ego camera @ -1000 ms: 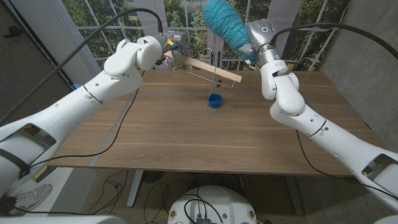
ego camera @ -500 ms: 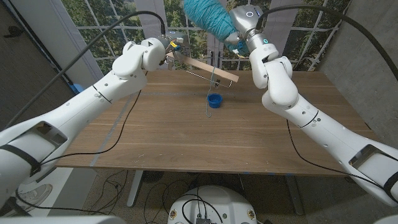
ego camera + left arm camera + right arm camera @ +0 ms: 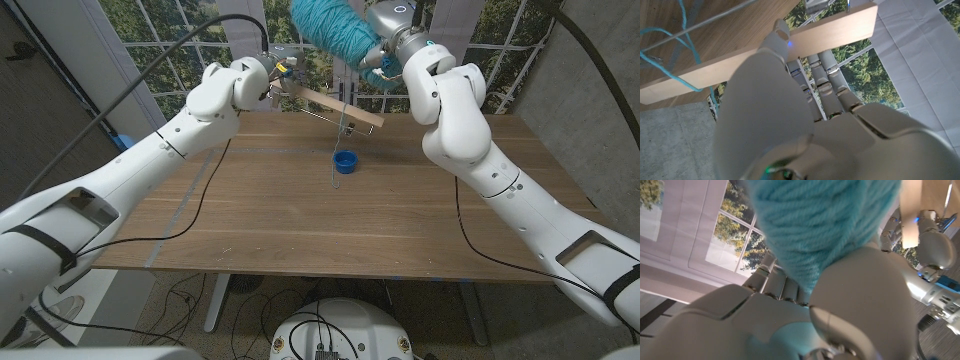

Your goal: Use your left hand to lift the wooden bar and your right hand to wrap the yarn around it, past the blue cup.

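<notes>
The left hand (image 3: pixel 268 82) grips one end of the wooden bar (image 3: pixel 335 104), holding it raised above the worktop (image 3: pixel 260 215) in the upper centre of the frame. The right hand (image 3: pixel 385 50) is clamped on the teal yarn skein (image 3: pixel 330 25), held high above the bar — wrapping step in progress. A strand hangs beside the blue cup (image 3: pixel 345 161). Next move, by estimate: carry the skein over and around the bar, beyond the cup, keeping the strand taut.

A wooden table (image 3: pixel 300 215) takes up the middle of the head view. Behind it, from ten to two o'clock, a gridded window (image 3: pixel 180 30) shows green trees. A grey wall (image 3: pixel 590 90) stands at three o'clock.
</notes>
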